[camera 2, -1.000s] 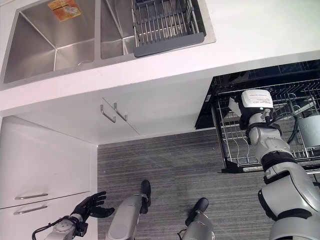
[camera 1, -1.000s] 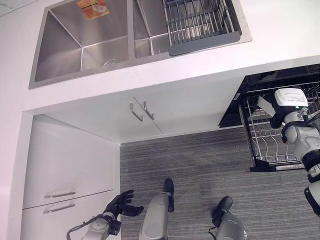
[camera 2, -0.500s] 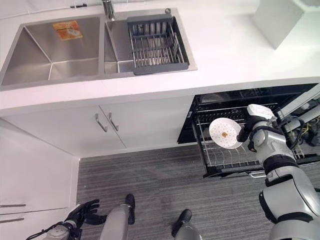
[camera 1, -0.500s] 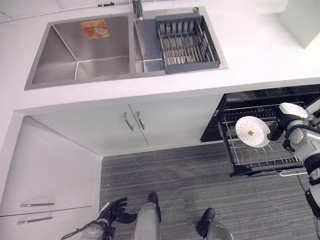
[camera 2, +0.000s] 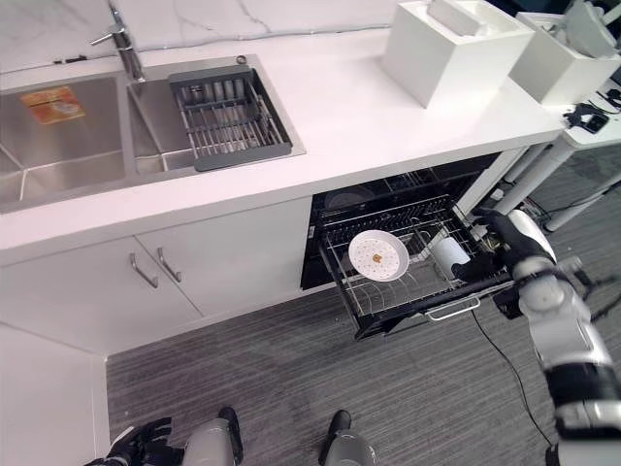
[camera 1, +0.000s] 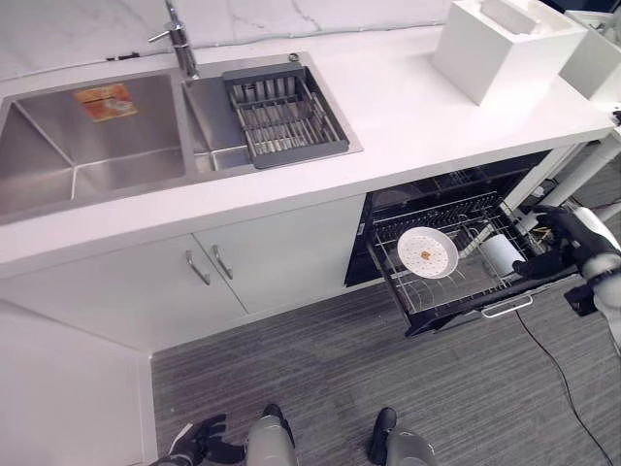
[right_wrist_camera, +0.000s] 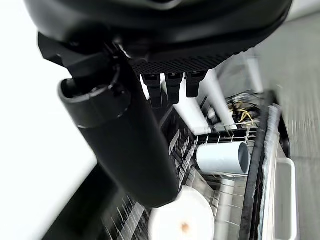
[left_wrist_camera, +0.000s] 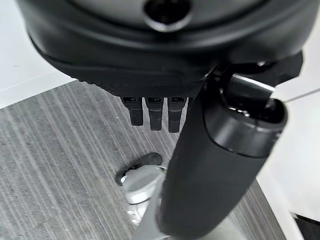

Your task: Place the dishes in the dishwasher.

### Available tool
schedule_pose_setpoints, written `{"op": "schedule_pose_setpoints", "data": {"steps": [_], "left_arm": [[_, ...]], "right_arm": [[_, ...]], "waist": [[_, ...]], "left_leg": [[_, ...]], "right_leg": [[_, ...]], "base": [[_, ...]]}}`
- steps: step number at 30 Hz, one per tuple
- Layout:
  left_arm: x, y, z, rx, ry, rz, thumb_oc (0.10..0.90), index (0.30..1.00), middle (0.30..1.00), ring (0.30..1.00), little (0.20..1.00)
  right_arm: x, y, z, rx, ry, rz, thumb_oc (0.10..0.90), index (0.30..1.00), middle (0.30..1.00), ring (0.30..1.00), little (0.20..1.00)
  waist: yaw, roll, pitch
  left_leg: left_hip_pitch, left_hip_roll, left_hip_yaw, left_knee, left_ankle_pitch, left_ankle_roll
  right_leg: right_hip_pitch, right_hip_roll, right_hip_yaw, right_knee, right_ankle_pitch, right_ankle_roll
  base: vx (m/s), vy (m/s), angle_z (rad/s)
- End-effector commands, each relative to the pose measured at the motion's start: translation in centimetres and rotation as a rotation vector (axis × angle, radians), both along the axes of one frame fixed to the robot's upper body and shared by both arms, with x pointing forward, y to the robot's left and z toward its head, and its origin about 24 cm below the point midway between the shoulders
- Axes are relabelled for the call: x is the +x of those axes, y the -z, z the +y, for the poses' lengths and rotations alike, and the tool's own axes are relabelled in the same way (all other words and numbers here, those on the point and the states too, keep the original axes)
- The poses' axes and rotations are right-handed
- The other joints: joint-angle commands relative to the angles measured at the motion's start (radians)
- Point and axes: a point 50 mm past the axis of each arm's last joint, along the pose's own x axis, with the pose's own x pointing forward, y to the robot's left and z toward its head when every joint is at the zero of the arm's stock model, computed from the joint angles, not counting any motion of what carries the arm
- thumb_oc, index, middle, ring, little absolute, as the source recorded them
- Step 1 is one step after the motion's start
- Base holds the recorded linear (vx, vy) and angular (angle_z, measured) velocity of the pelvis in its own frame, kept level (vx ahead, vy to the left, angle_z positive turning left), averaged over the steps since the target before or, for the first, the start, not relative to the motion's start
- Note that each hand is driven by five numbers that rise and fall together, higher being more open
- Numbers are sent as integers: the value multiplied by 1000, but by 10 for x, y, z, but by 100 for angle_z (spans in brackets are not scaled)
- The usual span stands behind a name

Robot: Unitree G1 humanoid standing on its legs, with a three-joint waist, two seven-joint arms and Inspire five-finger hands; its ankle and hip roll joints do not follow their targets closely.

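Observation:
A white plate (camera 1: 428, 252) with a brown spot lies face up in the pulled-out lower rack (camera 1: 441, 296) of the open dishwasher; it also shows in the right wrist view (right_wrist_camera: 182, 222). A pale cup (camera 1: 501, 254) lies on its side to the plate's right. My right hand (camera 1: 568, 240) hovers at the rack's right end, beside the cup, open and holding nothing. Its straight fingers (right_wrist_camera: 167, 87) point toward the cup (right_wrist_camera: 222, 157). Low by the floor near the cabinets, my left hand (camera 2: 146, 447) hangs open and idle.
Above the dishwasher runs a white counter (camera 1: 408, 116) with a double sink (camera 1: 87, 146) and a grey drainer basket (camera 1: 281, 112). White boxes (camera 1: 500, 44) stand at the counter's right end. White table legs (camera 1: 572, 180) stand right of the rack. Cabinet doors (camera 1: 204, 272) are closed.
The camera has swung, shifting the whole view. My right hand, which was at the plate, has let go and drawn back to the right. The plate now lies free in the rack.

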Motion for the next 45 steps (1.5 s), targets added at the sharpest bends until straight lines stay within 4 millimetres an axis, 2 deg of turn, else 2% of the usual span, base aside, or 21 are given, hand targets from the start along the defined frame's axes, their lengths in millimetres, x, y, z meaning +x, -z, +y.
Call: {"op": "schedule_pose_setpoints", "data": {"steps": [1,2,3,6,7,8,9,10,12,15,18,21,24,33,40,45], "left_arm": [[-4,2,-7,21,61,-25,800,900,900,900,900],[-5,3,-10,17,57,-28,800,900,900,900,900],[-9,6,-16,8,42,-28,800,900,900,900,900],[-16,10,-21,6,37,-12,800,900,900,900,900],[-17,10,-21,7,39,-9,800,900,900,900,900],[-17,10,-21,10,44,-5,800,900,900,900,900],[-17,10,-21,10,48,-3,800,900,900,900,900],[-18,10,-20,11,52,0,800,900,900,900,900],[-17,10,-19,10,56,4,800,900,900,900,900],[-16,11,-20,4,83,17,800,900,900,900,900],[-19,13,-21,-3,93,30,800,900,900,900,900],[-23,14,-24,-9,99,42,800,900,900,900,900],[-23,14,-24,-18,102,44,800,900,900,900,900],[-22,15,-28,-21,108,53,800,900,900,900,900],[-27,16,-32,-34,104,67,800,900,900,900,900],[-27,17,-34,-36,103,76,800,900,900,900,900]], "right_arm": [[7,-40,0,-23,119,-244,800,900,900,900,900],[4,-33,1,12,137,-247,800,900,900,900,900],[-5,-10,4,133,169,-250,800,900,900,900,900],[-14,32,6,408,240,-219,800,900,900,900,900],[-15,41,7,469,256,-209,800,900,900,900,900],[-18,55,8,538,284,-187,740,811,811,811,811],[-20,66,7,566,307,-160,558,538,538,538,538],[-21,76,8,653,337,-146,413,319,319,319,319],[-24,97,9,820,387,-127,400,300,300,300,300],[-26,130,22,1098,404,-93,400,300,300,300,300],[-27,140,22,1157,437,-80,400,300,300,300,300],[-25,143,21,1135,446,-68,400,300,300,300,300],[-26,142,7,1095,492,-74,400,300,300,300,300],[-9,121,-1,1025,453,-92,400,300,300,300,300],[15,88,-10,911,395,-82,400,300,300,300,300],[35,54,-12,838,340,-123,400,300,300,300,300]], "waist": [[17,14,-49],[11,17,-48],[-3,25,-48],[-18,35,-50],[-18,37,-50],[-18,40,-50],[-16,44,-49],[-13,48,-49],[-8,57,-51],[8,73,-56],[17,83,-63],[29,92,-71],[44,102,-78],[62,120,-72],[95,155,-65],[119,184,-58]], "left_leg": [[100,56,0,-100,-94,-37],[101,55,1,-100,-95,-36],[108,54,9,-100,-99,-35],[121,57,25,-100,-101,-37],[123,58,29,-100,-101,-38],[128,60,34,-100,-100,-38],[131,60,34,-100,-100,-39],[132,59,34,-100,-99,-39],[134,58,31,-100,-98,-40],[134,54,26,-100,-93,-43],[134,54,20,-100,-93,-45],[136,47,14,-100,-95,-45],[140,39,6,-100,-100,-43],[136,25,-5,-100,-101,-39],[113,-4,-22,-100,-98,-33],[93,-22,-29,-100,-90,-33]], "right_leg": [[-4,-49,44,73,-171,91],[-5,-49,47,73,-172,90],[-5,-50,55,73,-174,89],[2,-55,55,73,-176,86],[4,-57,53,73,-176,86],[7,-61,48,73,-174,86],[10,-62,45,73,-173,85],[12,-63,42,73,-173,84],[17,-66,36,73,-176,82],[24,-73,22,73,-176,79],[29,-75,14,73,-180,76],[35,-79,9,73,-183,73],[42,-87,-1,73,-182,74],[41,-103,-10,73,-173,78],[34,-134,-23,73,-161,83],[32,-164,-38,73,-147,82]], "base": [[22,13,-28],[33,19,-30],[48,20,-29],[71,-2,-17],[64,-32,-4],[59,-34,0],[65,-34,5],[64,-23,3],[60,-15,2],[49,-16,4],[36,-4,10],[33,18,18],[30,29,14],[7,14,6],[39,44,10],[57,49,9]]}}
